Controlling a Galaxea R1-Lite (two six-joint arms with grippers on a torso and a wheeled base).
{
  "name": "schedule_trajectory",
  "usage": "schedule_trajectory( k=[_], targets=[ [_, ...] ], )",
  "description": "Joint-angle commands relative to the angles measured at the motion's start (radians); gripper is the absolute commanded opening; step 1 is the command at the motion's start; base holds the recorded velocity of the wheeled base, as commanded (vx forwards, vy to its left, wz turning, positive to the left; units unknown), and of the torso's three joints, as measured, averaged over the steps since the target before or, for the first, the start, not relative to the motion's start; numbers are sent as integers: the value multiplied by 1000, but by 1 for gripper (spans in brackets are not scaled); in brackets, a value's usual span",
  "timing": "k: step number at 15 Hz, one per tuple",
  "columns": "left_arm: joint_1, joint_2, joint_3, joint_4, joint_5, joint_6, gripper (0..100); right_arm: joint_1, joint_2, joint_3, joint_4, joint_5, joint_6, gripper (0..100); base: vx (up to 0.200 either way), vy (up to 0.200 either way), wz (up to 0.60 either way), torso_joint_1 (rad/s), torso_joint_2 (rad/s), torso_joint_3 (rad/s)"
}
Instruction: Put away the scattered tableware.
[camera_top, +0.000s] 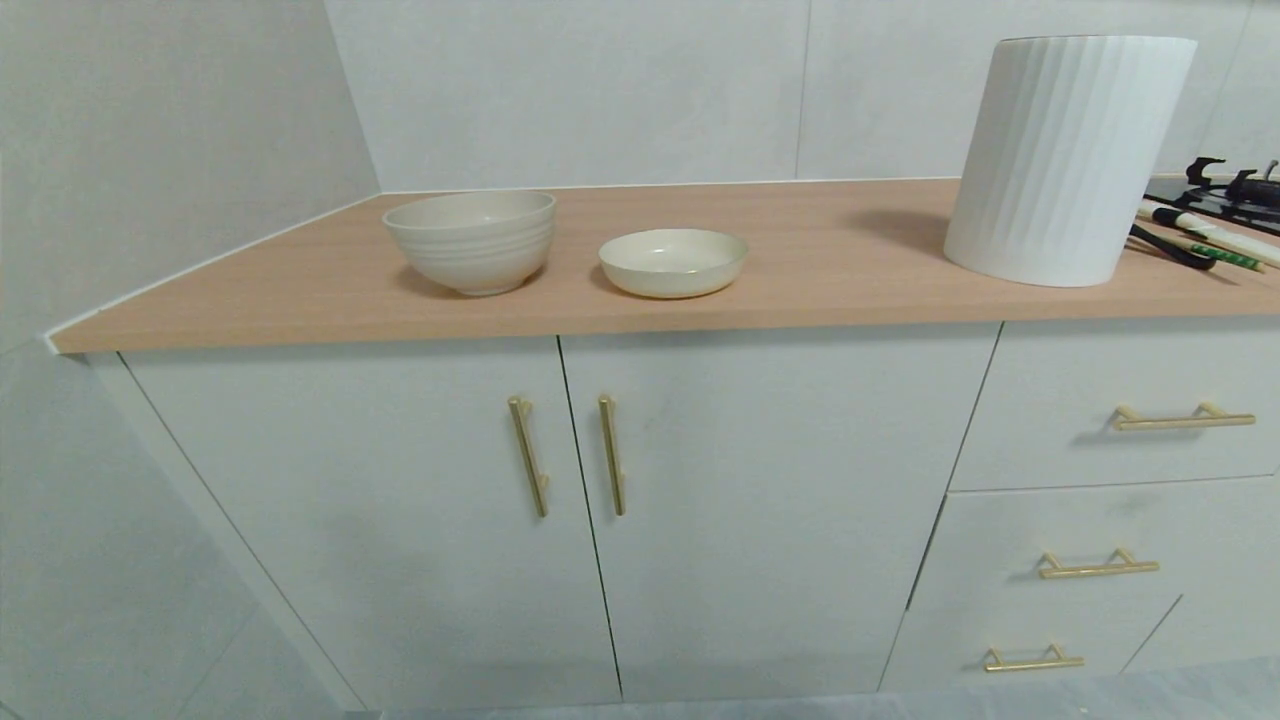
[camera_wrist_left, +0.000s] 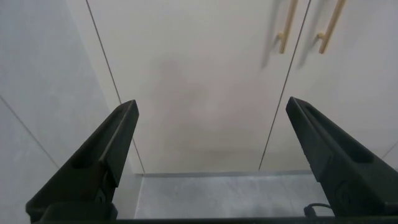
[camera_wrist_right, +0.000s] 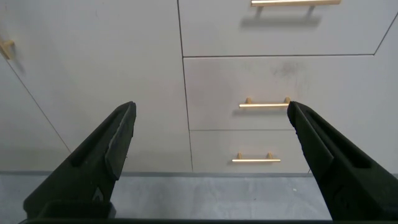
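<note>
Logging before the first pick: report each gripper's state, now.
Left gripper: open, holding nothing.
Right gripper: open, holding nothing.

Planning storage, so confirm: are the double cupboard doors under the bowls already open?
No, both cupboard doors sit shut and flush, gold handles side by side.
</note>
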Motion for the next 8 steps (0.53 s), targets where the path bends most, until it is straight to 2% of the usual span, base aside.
schedule_trajectory(
  k=[1,7,8],
  targets=[
    [0,0,0,0,0,0,100,0,0,0,0,1,0,100,0,0,0,0,0,0],
    [0,0,0,0,0,-2,100,0,0,0,0,1,0,100,0,200,0,-1,4,6],
    [0,0,0,0,0,-2,100,0,0,0,0,1,0,100,0,0,0,0,0,0]
  ],
)
